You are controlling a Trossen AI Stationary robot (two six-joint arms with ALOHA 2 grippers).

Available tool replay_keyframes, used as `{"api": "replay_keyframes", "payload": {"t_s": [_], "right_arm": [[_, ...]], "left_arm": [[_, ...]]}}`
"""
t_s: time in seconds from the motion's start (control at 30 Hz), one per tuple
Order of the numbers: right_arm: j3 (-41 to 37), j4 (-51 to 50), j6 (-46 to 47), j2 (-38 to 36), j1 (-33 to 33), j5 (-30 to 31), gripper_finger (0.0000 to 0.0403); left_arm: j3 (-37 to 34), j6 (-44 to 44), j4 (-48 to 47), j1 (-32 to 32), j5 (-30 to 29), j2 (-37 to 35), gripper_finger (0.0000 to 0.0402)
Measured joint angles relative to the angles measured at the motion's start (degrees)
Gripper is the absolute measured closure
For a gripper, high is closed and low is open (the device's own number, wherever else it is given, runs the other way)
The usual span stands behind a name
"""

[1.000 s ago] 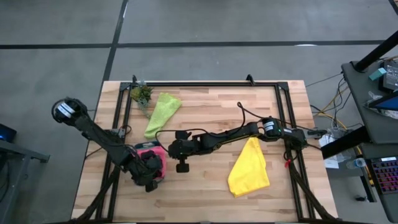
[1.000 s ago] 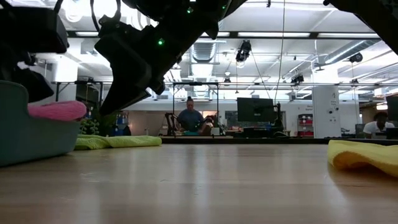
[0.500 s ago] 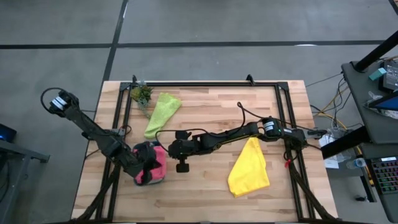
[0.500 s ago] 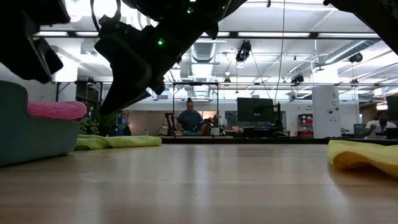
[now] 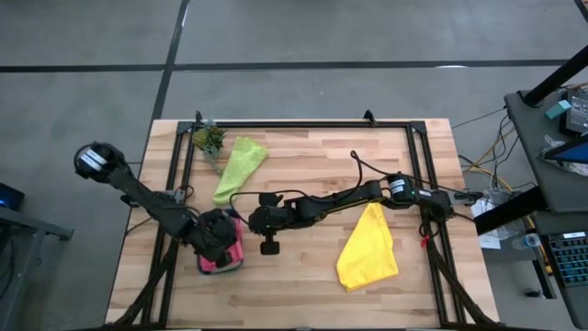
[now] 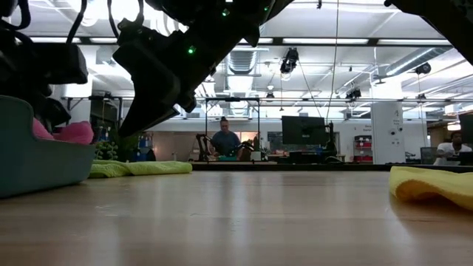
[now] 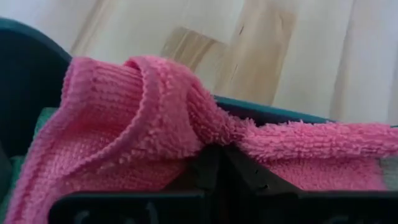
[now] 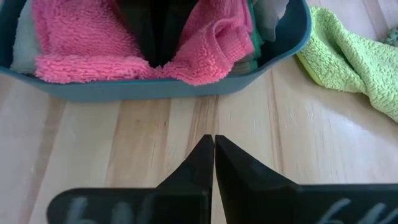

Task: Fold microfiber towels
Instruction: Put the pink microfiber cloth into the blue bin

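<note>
While the left gripper (image 5: 217,241) sits down in the teal tray (image 8: 186,88) shut and empty, pressing into the pink towel (image 7: 155,118), fingertips buried | right gripper (image 8: 214,144) closed, empty, beside tray | yellow towel (image 5: 369,246) lies lengthwise front-to-back on worktop (image 5: 303,285)

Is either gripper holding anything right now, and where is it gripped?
No, the left gripper is shut and empty, pressing into the pink towel in the teal tray. The right gripper holds nothing.

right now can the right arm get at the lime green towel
Probably yes. The right pincer hangs shut over bare wood beside the teal tray, and the lime green towel lies flat in the open, with only the potted plant near it.
</note>
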Motion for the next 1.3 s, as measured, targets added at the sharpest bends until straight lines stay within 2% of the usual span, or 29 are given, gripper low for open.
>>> {"api": "replay_keyframes", "payload": {"t_s": [0.13,0.37,0.6,0.73,1.0,1.3], "right_arm": [[0.0,-0.06,0.01,0.0,-0.23,0.03,0.0394],[0.0,-0.13,0.17,0.0,-0.5,0.09,0.0394],[0.0,-0.09,0.19,0.0,-0.5,0.07,0.0394],[0.0,-0.09,0.17,0.0,-0.5,0.07,0.0394],[0.0,-0.07,0.17,0.0,-0.5,0.04,0.0394],[0.0,-0.02,0.17,0.0,-0.57,0.04,0.0394]], "left_arm": [[0.97,1.28,-0.74,0.0,0.44,-0.7,0.0401],[2.11,1.52,-4.38,0.0,0.38,-7.09,0.0401],[1.94,4.49,-6.17,0.38,-7.06,-10.33,0.0402],[1.91,4.71,-10.01,1.55,-10.54,-9.81,0.0402],[-0.84,4.48,-8.35,3.48,-10.42,-6.0,0.0402],[0.29,4.89,-8.41,3.74,-9.6,-3.39,0.0401]]}}
